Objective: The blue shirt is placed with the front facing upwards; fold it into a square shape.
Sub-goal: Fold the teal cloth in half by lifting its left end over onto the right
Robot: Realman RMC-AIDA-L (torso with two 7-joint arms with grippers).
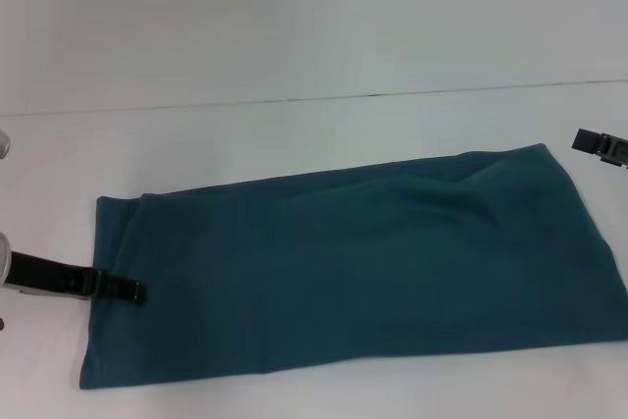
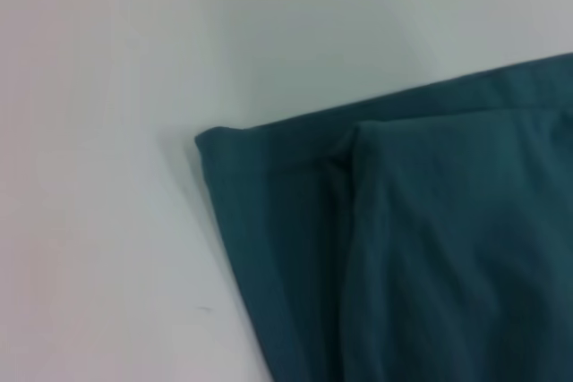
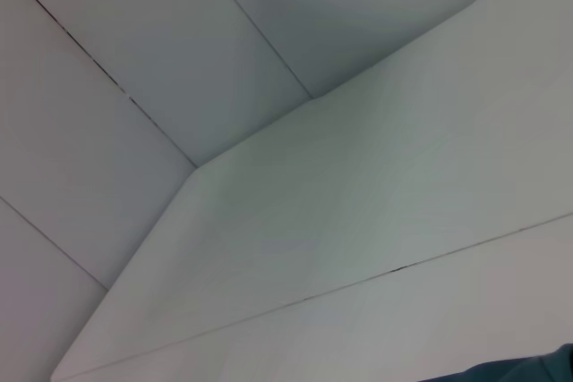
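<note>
Head camera overlooks the blue shirt; left wrist camera nears its corner.

bare table behind shirt, unobstructed

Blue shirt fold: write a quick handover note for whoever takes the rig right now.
Left end effector: low at the left short edge of the blue shirt, over the cloth.
Right end effector: off the shirt, beyond its far right corner.
Shirt: lies flat on the white table as a long rectangle, no print showing.
Done: lengthwise folds.
Left: fold the ends across to make a square.
</note>
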